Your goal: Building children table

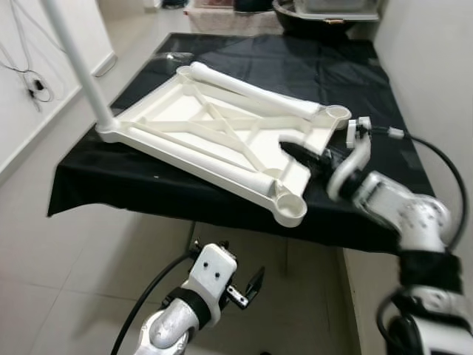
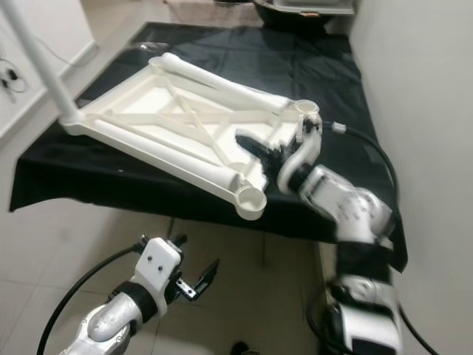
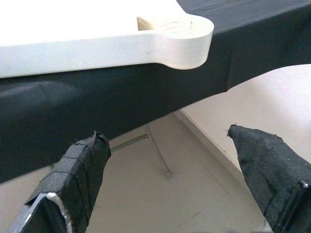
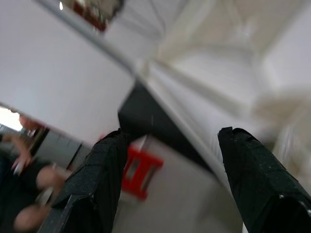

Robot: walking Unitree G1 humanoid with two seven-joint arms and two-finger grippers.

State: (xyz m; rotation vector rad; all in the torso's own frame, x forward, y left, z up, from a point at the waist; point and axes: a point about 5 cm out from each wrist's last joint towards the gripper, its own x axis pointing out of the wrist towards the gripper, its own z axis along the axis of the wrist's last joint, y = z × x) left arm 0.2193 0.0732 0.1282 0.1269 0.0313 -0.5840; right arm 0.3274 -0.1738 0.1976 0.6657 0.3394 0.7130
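The white children's tabletop [image 1: 214,126] lies upside down on a black-covered table [image 1: 310,66]. One white leg [image 1: 74,59] stands upright in its left corner. A second loose leg [image 1: 251,90] lies along the far rim. Empty round sockets show at the near corner [image 1: 290,207] and the right corner [image 1: 338,113]. My right gripper [image 1: 301,154] hovers open over the tabletop's right end, between those two sockets, holding nothing. My left gripper [image 1: 247,288] hangs open just off the near table edge, at about tabletop height; its wrist view looks across at the near corner socket [image 3: 187,36].
A white wall runs close along the table's right side. A dark basin [image 1: 318,18] sits beyond the far end. Cables [image 1: 33,85] hang on the left wall. The right wrist view shows a red stool [image 4: 141,170] and a person's hands [image 4: 24,213], blurred.
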